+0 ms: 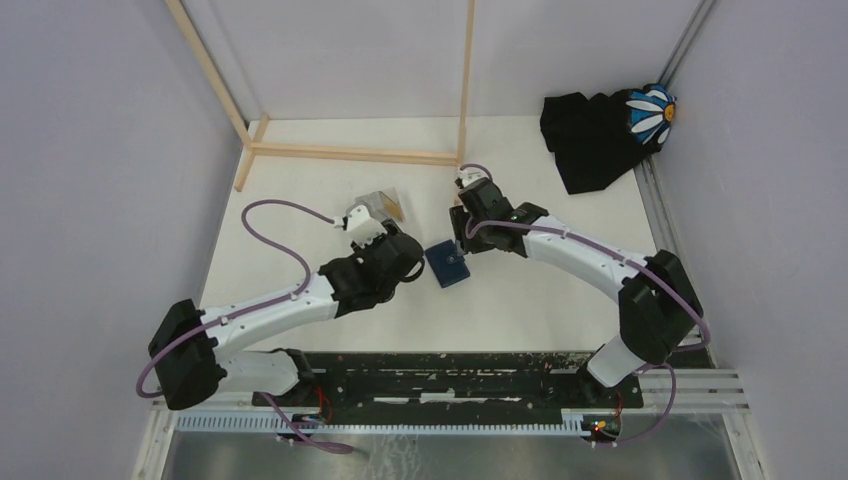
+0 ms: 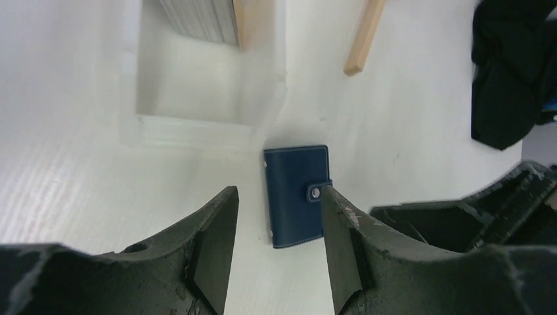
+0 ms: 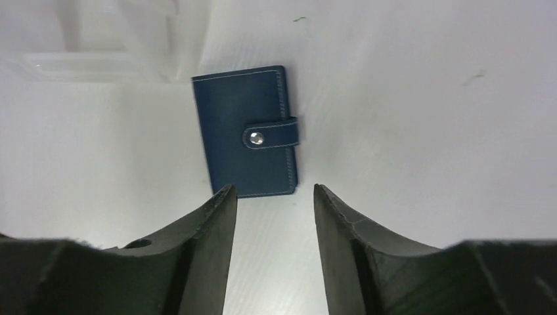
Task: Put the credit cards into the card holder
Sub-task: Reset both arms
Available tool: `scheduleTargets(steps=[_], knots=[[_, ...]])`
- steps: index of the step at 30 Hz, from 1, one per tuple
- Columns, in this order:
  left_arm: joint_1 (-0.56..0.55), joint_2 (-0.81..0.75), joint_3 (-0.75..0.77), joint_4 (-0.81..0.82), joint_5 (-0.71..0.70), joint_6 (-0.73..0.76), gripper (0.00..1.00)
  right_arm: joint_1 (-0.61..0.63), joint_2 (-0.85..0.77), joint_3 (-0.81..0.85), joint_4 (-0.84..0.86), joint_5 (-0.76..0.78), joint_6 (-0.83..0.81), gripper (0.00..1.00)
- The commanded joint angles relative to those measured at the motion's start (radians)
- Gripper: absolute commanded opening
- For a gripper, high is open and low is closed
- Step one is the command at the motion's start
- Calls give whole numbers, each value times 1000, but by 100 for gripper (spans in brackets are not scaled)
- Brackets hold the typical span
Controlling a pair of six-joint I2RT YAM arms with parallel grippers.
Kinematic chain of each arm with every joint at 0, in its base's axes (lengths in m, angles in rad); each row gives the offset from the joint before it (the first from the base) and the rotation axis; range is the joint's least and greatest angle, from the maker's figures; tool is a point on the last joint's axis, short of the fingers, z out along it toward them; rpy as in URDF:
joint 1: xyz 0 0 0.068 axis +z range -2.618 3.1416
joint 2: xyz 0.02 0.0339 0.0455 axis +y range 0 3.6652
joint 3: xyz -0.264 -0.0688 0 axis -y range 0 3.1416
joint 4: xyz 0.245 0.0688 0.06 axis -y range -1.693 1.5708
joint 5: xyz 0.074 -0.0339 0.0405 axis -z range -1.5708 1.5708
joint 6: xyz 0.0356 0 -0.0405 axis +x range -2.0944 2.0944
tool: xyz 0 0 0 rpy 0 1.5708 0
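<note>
My left fingers (image 2: 210,256) and right fingers (image 3: 203,249) stand part-open, empty; I must first unsnap the shut card holder (image 1: 448,266), cards (image 1: 385,207) seemingly at its ten o'clock.

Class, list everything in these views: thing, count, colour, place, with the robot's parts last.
card holder: one, navy, snapped shut, on the table between the grippers.
credit cards: stack, count unclear, silvery-grey and orange-brown, in the clear box.
clear box: one, transparent, beside the card holder.
wooden frame: one, pale, far side.
cloth: one, black, far right corner.
daisy item: one, blue-white, against the cloth.
table: one, white.
left gripper: one, black, open, empty.
right gripper: one, black, open, empty.
</note>
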Motion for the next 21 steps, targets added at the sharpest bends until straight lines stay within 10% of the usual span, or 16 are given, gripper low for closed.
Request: scheduleTargets(steps=[1,10,21], knots=[[-4,-72,62,-121,-247,45,58,-1,-113,34,-114,256,-15,57],[41,-111,74,-255,-483,165,91,-8,-234,16,-261,527,7,84],[239,-306,-180,134,-277,608,94,-8,-319,-9,-331,635,37,91]])
